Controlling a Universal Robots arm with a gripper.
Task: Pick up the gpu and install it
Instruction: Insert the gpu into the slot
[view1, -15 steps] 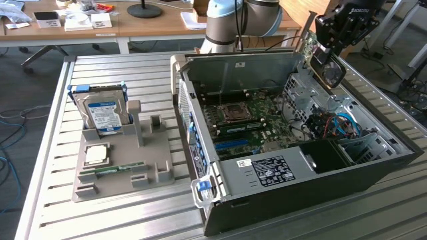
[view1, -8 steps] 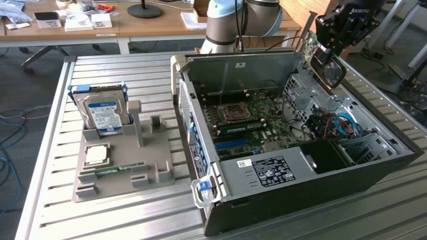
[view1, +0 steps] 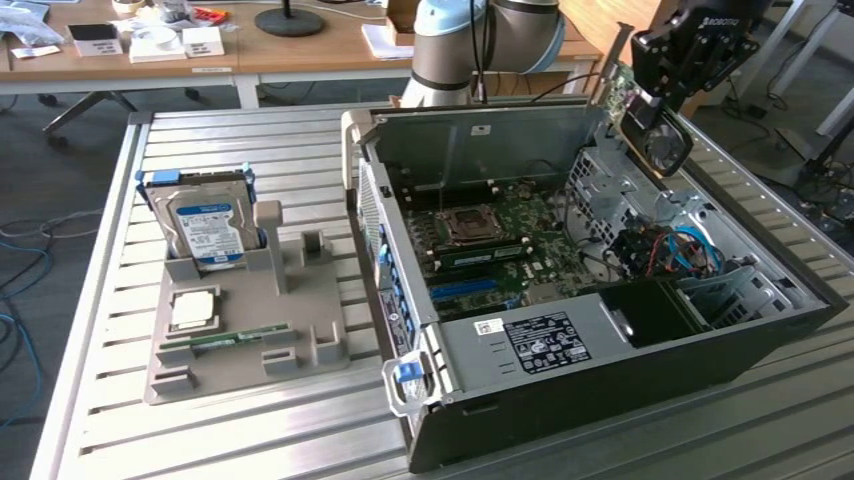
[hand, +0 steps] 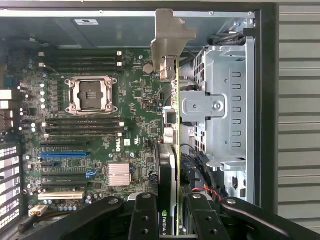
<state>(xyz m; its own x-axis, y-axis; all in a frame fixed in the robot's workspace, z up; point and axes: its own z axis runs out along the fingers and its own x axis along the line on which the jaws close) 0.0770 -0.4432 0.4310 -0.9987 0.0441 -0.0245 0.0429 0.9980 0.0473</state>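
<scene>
The gripper (hand: 172, 216) jaws clamp the gpu (hand: 166, 165) over the open case (view1: 747, 335) on a slatted metal table (view1: 240, 425); cluttered desks (view1: 287, 55) stand far behind.

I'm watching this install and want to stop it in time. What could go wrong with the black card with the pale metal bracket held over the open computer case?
1. The gripper grips the black, pale-bracketed gpu edge-on, close beside the grey metal drive cage; the bracket might catch on it.
2. Loose red and black cables lie by the card's fan end and could snag.
</scene>
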